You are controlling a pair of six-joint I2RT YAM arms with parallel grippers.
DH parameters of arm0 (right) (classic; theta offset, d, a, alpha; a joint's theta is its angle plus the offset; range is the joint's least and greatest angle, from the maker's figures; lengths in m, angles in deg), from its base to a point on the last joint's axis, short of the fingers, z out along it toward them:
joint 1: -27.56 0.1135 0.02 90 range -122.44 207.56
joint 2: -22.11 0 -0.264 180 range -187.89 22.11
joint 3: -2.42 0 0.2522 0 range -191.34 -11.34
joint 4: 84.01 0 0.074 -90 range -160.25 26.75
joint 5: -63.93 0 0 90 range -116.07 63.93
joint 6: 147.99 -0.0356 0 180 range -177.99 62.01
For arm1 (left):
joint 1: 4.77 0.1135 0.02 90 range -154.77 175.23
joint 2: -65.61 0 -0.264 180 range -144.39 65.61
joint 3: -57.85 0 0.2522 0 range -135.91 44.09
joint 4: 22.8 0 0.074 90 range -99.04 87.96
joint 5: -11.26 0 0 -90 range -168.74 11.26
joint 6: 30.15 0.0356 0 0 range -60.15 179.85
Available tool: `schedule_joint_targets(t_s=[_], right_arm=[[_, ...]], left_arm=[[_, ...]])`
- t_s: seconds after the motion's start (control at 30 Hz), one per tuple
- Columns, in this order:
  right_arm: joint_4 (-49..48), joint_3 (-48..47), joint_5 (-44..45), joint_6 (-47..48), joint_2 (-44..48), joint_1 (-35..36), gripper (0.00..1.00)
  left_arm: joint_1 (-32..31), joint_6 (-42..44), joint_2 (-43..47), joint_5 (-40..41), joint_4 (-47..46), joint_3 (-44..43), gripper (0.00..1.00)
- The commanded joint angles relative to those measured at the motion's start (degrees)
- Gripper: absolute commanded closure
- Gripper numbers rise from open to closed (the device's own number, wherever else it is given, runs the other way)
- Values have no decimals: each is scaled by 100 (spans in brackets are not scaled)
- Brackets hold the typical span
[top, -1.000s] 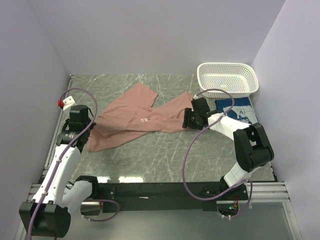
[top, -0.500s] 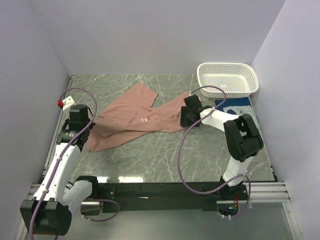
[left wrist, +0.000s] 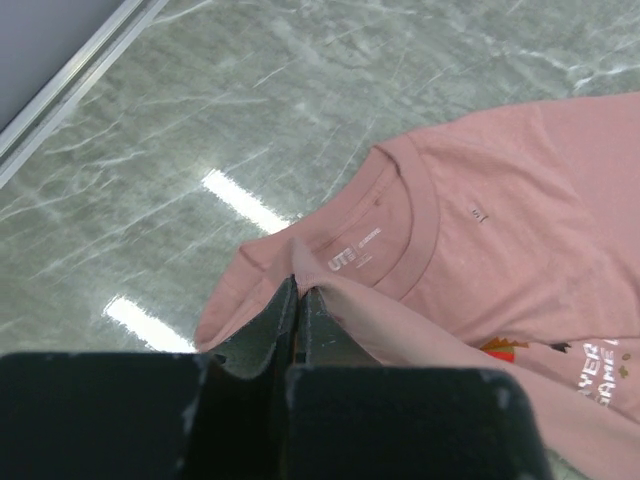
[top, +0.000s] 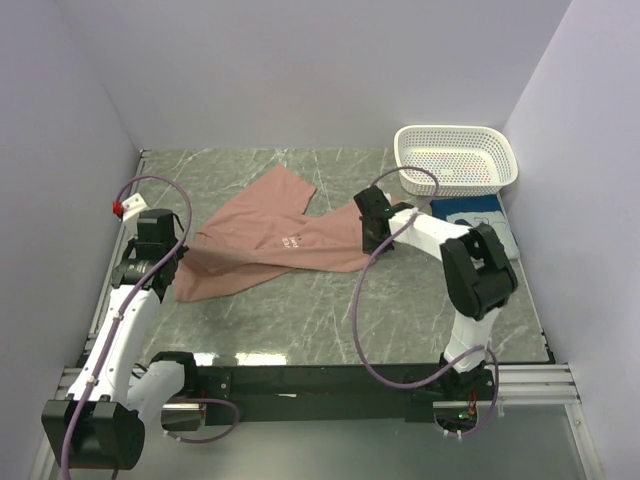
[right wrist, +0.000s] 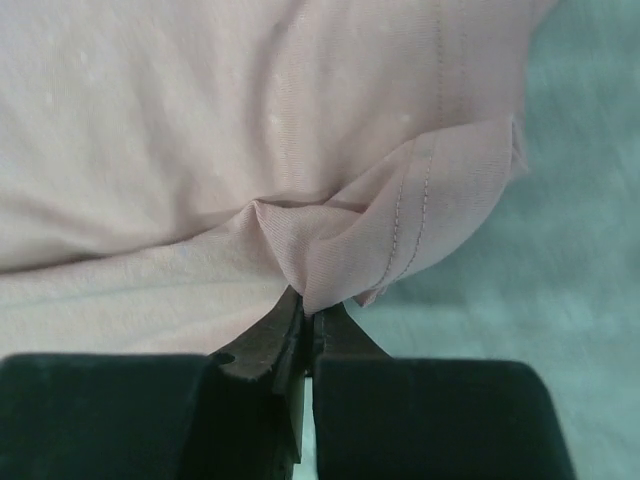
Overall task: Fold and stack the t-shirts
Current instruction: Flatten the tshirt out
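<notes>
Pink tee (top: 280, 235): dusty-pink cloth, crumpled across the middle of the bench (top: 300, 305), stretched from near left to far right; collar and neck label at the left end (a scrap of printed text shows in the left wrist view).
Left tool (left wrist: 300, 295): jaws closed tight, pinching a fold of the pink tee just beside the collar; cloth drawn up a little at the pinch.
Right tool (right wrist: 305, 305): jaws closed tight on a gathered pucker of the pink tee near its stitched hem, at the shirt's right end.
Blue tee (top: 478, 212): flat on the right side of the bench, just in front of the basket (top: 500, 170), apart from the pink tee.
Basket: white perforated plastic, upright in the far right corner.
Bench: grey-green marbled surface, with glare streaks near the collar.
</notes>
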Motion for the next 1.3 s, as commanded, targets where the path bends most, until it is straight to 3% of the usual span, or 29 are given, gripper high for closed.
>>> schedule_joint_targets(t_s=[0.0,0.17,0.37,0.5,0.63,0.77,0.9,1.1,1.27], right_arm=[[1410,254,28,171,975,26,100],[3061,587,-359,251,2388,228,100],[3320,887,-1106,391,3095,273,78],[3144,975,-1116,479,2788,237,66],[2960,879,409,-117,2524,-16,57],[2075,720,-750,223,2226,-228,53],[1607,579,-1115,373,1655,-237,53],[868,518,-1115,374,785,-237,54],[656,-96,-1010,417,29,-325,54]], left_arm=[[29,-8,249,310,315,-469,99],[20,-140,610,14,774,-822,99],[20,71,699,-743,714,-691,99],[20,63,313,-998,521,-481,98],[20,28,-57,-1042,116,-278,98],[20,27,-758,-1209,-8,-618,98],[20,150,-1331,-1227,54,-1129,98],[29,194,-1499,-1095,-148,-1017,99],[81,194,-1298,-727,-166,-902,99]])
